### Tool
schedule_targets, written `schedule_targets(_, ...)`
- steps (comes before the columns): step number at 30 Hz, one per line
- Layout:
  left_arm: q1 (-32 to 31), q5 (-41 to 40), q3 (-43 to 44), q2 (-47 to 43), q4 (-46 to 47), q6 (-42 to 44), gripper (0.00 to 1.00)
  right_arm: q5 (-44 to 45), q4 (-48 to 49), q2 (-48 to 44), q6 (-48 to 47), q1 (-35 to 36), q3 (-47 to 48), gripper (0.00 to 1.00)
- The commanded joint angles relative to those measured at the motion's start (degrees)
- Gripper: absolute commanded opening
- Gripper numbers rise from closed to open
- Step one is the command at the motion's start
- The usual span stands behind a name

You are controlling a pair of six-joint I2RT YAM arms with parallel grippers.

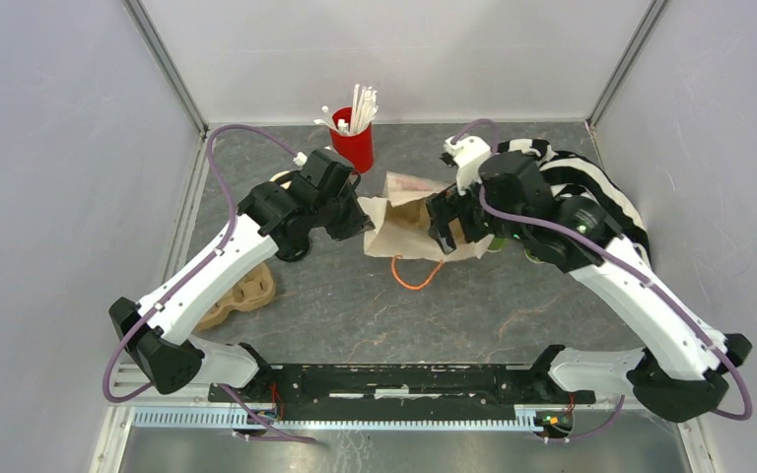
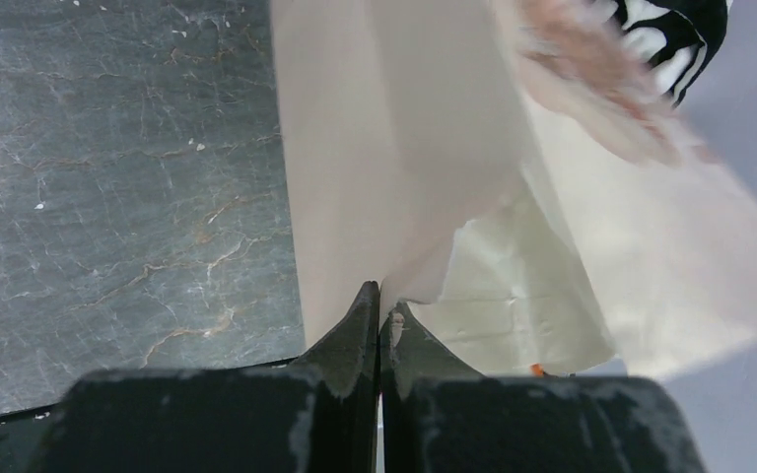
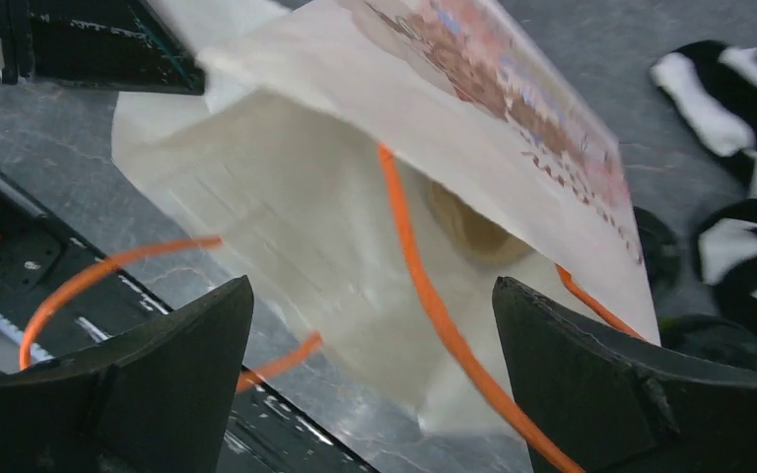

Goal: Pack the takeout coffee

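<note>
2 white arms [image 1: 212,271] with black joints, purple cables [image 1: 215,182]; black left pincer [image 2: 379,305], right pincer [image 3: 373,291].

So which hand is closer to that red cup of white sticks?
Left. The left hand is on the robot's side of the red cup, pinching an edge of the paper bag; the right hand is farther right, open across the bag.

only blurred, unreadable reddish print on the paper bag [image 3: 306,197]

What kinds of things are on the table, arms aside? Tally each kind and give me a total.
Paper bag: 1
Red cup of sticks: 1
Cardboard cup carrier: 1
Striped cloth: 1
Green cups: 2, partly hidden
Other items, partly hidden behind the left arm: about 2
Total: about 8
</note>
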Motion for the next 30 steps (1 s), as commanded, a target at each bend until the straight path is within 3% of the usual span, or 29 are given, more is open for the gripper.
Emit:
schedule_targets(1,0.5,0.4,0.7,-0.5,1.6,0.3,0.04,-6.6,8.1,2.9,6.1,-0.3,-5.3,0.98)
schedule_targets(5,0.5,1.6,-1.1,-1.1,4.1,-0.5,0.08,-11.2,14.1,4.3,9.9,-0.2,-8.6,0.95)
schedule_targets(7,0.5,1.6,-1.6,-1.2,4.5,-0.5,0.08,-15.7,12.8,6.2,9.4,-0.2,-5.8,0.93)
schedule_targets(12,0.5,-1.1,-0.4,-1.1,2.2,0.1,0.08,-16.8,7.9,6.4,9.6,-0.3,-2.3,0.98)
schedule_targets(17,0.5,-2.1,-0.6,-1.6,1.9,0.4,0.08,-21.1,7.7,4.8,11.6,-0.2,-1.7,0.97)
schedule_targets(24,0.6,-2.9,-0.6,-1.8,1.0,0.9,0.07,-21.3,8.7,2.4,10.9,-0.2,0.9,0.74)
schedule_targets(30,0.6,-3.1,-0.6,-2.8,0.3,1.1,0.07,-15.4,7.5,-1.7,9.3,-0.2,0.4,0.51)
